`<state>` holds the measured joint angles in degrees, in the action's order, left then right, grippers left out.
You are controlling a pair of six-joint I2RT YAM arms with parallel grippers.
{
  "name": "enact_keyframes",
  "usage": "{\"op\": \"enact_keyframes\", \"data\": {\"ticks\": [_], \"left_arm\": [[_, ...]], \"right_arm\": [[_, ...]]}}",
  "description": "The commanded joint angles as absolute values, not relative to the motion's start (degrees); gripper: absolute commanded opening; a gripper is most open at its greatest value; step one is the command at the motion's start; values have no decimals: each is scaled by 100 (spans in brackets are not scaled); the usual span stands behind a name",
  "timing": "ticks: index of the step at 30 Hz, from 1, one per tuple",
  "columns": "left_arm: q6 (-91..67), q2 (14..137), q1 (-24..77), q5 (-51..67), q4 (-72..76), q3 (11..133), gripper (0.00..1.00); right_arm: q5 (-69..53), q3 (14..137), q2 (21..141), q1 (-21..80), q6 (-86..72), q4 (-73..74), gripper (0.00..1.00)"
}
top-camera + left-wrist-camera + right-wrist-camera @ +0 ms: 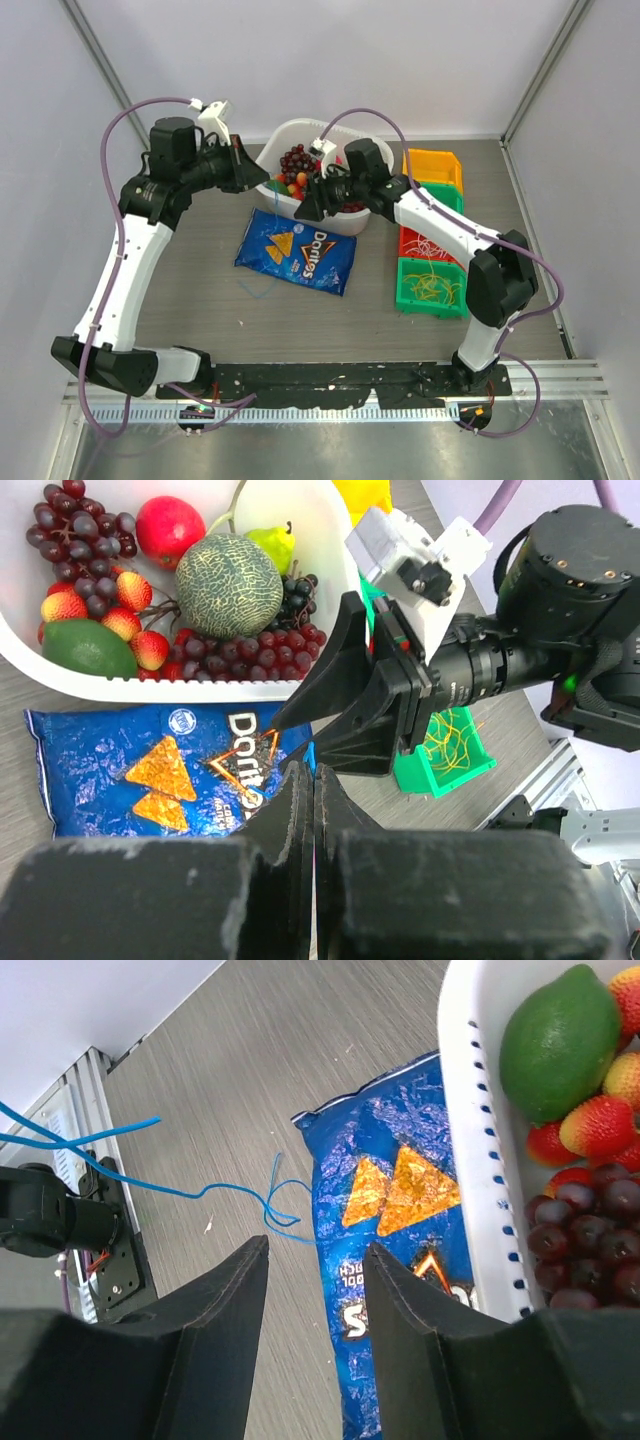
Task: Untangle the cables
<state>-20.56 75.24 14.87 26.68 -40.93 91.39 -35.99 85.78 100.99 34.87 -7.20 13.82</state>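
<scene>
A thin blue cable lies in a loose loop on the table left of the chip bag, and two strands rise off toward the left edge of the right wrist view; it shows faintly in the top view. My left gripper is shut, with a bit of blue cable pinched at its tips. My right gripper is open and empty, hovering over the bag's edge, close in front of the left gripper. Yellow cables lie in a green bin, white ones in a red bin.
A blue Doritos bag lies mid-table. A white basket of toy fruit stands behind both grippers. Yellow, red and green bins line the right side. White walls enclose the table.
</scene>
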Motion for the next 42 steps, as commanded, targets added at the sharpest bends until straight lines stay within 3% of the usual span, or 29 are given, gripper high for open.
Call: {"op": "enact_keyframes", "data": {"ticks": [1,13,23,35,42], "left_arm": [[-2135,7190,1450,2707,-3736,9334,0],[-2224,7189,1450,2795,-3647,9554,0],[-2268,7137,1450,2848,-3577,9510,0],[-2250,7102,1459,2540,-3779,9554,0],[-2241,7198,1450,2610,-3762,9642,0]], "right_arm": [[-3902,8404,9896,3735,-369,397,48],[-3682,8095,9967,4245,-773,-975,45],[-3384,8086,9897,4307,-1002,-1169,40],[-1424,7735,9009,4307,957,835,42],[-2829,7849,9237,4429,9,36,41]]}}
